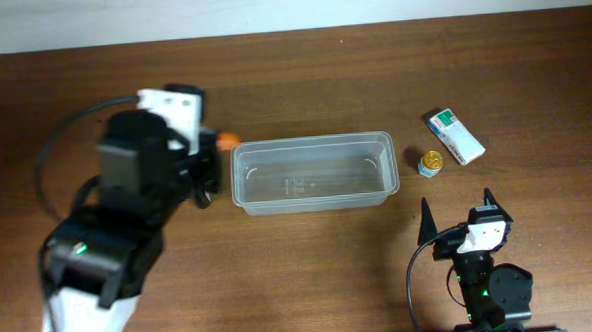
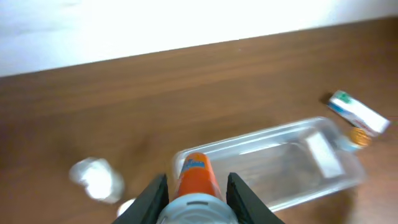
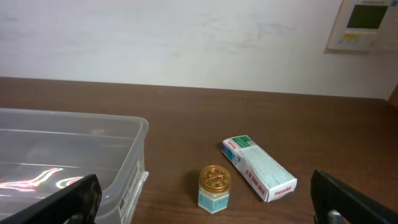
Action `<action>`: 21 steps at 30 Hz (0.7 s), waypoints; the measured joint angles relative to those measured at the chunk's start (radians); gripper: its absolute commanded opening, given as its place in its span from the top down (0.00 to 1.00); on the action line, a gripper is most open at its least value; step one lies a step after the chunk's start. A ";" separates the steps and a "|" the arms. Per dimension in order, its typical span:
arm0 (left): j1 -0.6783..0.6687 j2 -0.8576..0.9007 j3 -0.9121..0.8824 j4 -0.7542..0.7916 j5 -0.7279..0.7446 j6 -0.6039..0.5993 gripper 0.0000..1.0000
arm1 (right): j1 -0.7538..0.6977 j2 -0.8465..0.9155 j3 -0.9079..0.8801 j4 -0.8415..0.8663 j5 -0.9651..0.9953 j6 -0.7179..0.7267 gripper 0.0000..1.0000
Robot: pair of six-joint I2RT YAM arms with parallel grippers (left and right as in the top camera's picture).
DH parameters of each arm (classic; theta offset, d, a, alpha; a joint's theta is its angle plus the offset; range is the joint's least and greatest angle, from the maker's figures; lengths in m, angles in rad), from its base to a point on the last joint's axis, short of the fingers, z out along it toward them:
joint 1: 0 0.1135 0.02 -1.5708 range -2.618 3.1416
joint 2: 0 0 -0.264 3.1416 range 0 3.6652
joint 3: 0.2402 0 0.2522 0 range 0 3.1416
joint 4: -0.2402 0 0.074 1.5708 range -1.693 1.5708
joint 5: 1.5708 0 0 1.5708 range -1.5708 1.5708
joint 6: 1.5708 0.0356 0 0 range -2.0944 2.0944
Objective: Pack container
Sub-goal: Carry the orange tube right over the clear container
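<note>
The clear plastic container (image 1: 313, 172) sits empty at the table's middle; it also shows in the left wrist view (image 2: 280, 162) and the right wrist view (image 3: 68, 155). My left gripper (image 1: 214, 162) is just left of the container's left end and is shut on an orange bottle with a white cap (image 2: 196, 180), whose orange tip (image 1: 228, 140) shows overhead. My right gripper (image 1: 458, 214) is open and empty near the front edge, right of the container. A small gold-lidded jar (image 1: 431, 162) and a white-and-green box (image 1: 456, 137) lie right of the container.
The jar (image 3: 214, 188) and the box (image 3: 258, 168) lie ahead of the right gripper. A small white blurred object (image 2: 96, 179) lies on the table left of the left gripper. A wall stands behind the table.
</note>
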 measured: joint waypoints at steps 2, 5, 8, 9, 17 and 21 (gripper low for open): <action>-0.051 0.052 0.000 0.057 0.001 -0.002 0.83 | 0.000 0.000 0.000 0.000 0.000 0.000 0.02; -0.089 0.128 0.000 0.095 0.004 -0.011 0.83 | 0.000 0.000 0.000 0.000 0.000 0.000 0.02; -0.096 0.206 0.000 0.114 0.004 -0.032 0.84 | 0.000 0.000 0.000 0.000 0.000 0.001 0.02; -0.096 0.234 0.000 0.118 0.004 -0.038 0.84 | 0.000 0.000 0.000 0.000 0.000 0.000 0.02; -0.096 0.374 0.000 0.155 -0.024 -0.074 0.84 | 0.000 0.000 0.000 0.000 0.000 0.001 0.02; -0.096 0.383 0.000 0.159 -0.070 -0.104 0.84 | 0.000 0.000 0.000 0.000 0.000 0.001 0.02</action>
